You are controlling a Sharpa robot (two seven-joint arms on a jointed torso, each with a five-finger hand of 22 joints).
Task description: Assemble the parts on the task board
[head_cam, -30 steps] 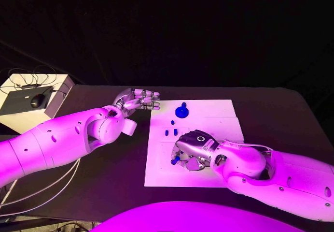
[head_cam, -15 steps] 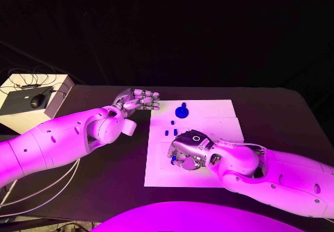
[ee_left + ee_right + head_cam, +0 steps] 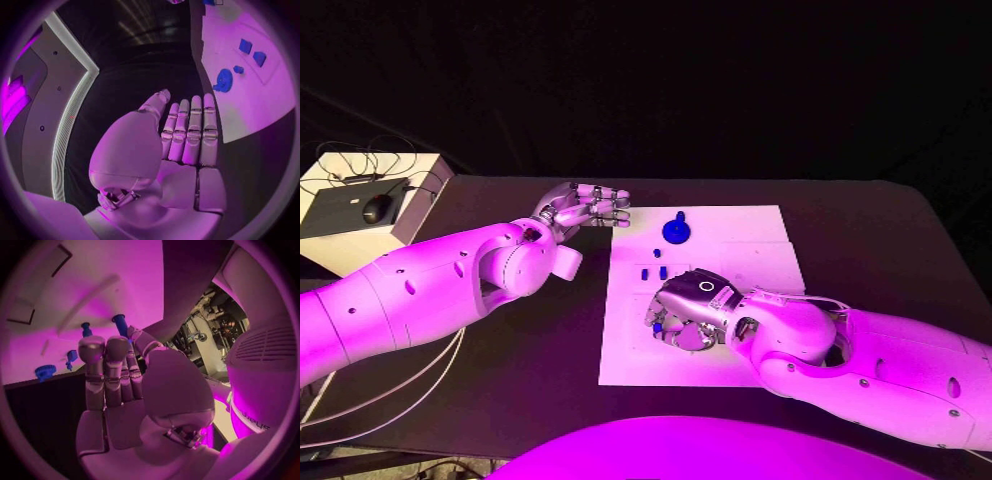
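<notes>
Parts lie on the white board (image 3: 747, 225) in the middle of the black desk (image 3: 877, 240): a blue gear (image 3: 676, 231) near its far edge, 2 small blue blocks (image 3: 655, 272) closer in, and blue pegs (image 3: 120, 321) right at the right robot hand (image 3: 689, 315). That hand is curled down over the board's near half, fingertips (image 3: 105, 347) at the pegs. Whether it actually grips one I cannot tell, since its fingers hide the contact.

The left robot hand (image 3: 584, 207) hovers just off the board's far left corner, fingers straight and side by side, holding nothing. It is the nearer hand to the gear.

The pegs look like short, smooth plastic cylinders standing roughly upright. The gear is flat and toothed with a stub toward the far edge. The board looks matte and rigid.
</notes>
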